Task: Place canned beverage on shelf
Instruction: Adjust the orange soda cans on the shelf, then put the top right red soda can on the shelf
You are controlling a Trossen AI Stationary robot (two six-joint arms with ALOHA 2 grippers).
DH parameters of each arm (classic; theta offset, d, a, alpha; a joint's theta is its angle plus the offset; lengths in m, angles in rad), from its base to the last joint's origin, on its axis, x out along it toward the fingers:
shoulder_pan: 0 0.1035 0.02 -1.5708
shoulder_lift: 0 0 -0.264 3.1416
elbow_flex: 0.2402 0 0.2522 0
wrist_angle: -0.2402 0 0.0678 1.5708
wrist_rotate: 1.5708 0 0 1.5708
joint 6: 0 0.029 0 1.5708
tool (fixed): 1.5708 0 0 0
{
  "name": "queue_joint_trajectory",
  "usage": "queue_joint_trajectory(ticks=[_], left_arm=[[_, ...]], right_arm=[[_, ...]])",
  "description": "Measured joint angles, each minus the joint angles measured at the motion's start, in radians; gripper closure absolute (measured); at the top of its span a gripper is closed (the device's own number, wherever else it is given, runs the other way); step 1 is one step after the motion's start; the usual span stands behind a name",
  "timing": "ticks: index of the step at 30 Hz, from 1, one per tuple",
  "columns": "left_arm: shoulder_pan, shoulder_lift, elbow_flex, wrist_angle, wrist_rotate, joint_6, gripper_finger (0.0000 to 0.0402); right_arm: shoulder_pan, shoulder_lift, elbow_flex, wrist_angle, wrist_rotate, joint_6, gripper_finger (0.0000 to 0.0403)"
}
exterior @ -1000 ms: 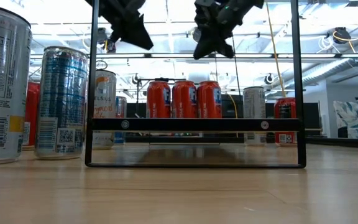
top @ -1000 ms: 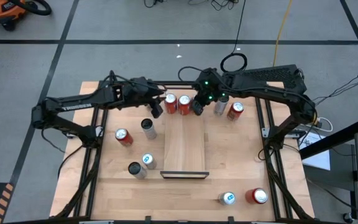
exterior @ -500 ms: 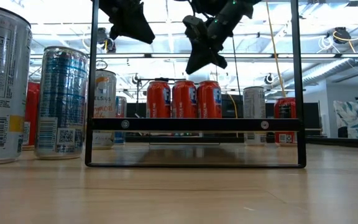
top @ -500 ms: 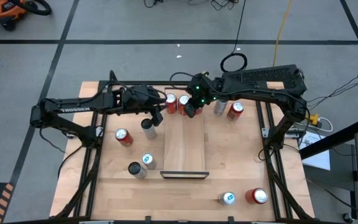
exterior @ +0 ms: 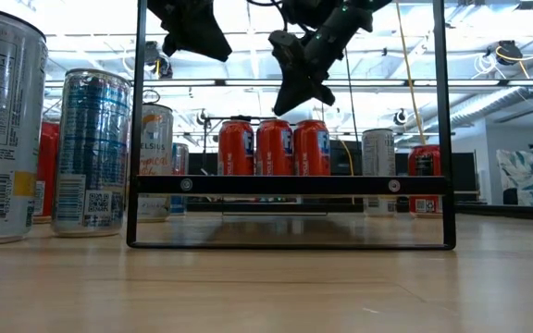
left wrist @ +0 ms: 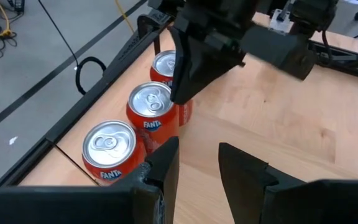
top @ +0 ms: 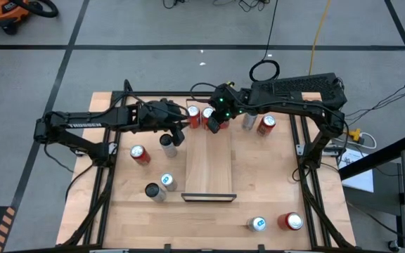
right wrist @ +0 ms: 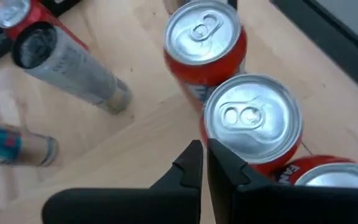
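Seen from above, the shelf [top: 208, 166] lies at the centre of the wooden bench [top: 266, 183], with three red cans [exterior: 274, 147] standing in a row at its upper end. The right hand [top: 213, 125], fingers pressed closed and holding nothing, hovers above the middle can. The left hand [top: 176, 135], fingers somewhat parted and apparently empty, hangs just left of the shelf. Other cans stand scattered around the bench.

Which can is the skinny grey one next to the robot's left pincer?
Find the long light-wood shelf in the middle of the table. Just off its left side, near the far end, stands a slim grey can, right beside the left pincer. It is taller and thinner than the red can nearby.
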Motion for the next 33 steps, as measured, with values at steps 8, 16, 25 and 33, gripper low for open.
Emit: queue_joint_trajectory(ticks=[8, 16, 25, 33], left_arm=[[0.001, 0.0, 0.0, 0.0, -0.002, 0.0, 0.0284], [-0.003, 0.0, 0.0, 0.0, -0.002, -0.007, 0.0284], [-0.005, 0.0, 0.0, 0.0, -0.002, -0.027, 0.0284], [-0.026, -0.004, 0.0, -0.001, 0.051, -0.055, 0.0284]], right_arm=[[0.006, 0.025, 0.0, 0.023, -0.001, 0.007, 0.0403], [0.006, 0.026, 0.0, 0.057, -0.002, 0.016, 0.0403], [0.004, -0.065, 0.0, 0.041, -0.109, 0.078, 0.0403], [0.004, -0.252, 0.0, -0.163, -0.106, 0.09, 0.0403]])
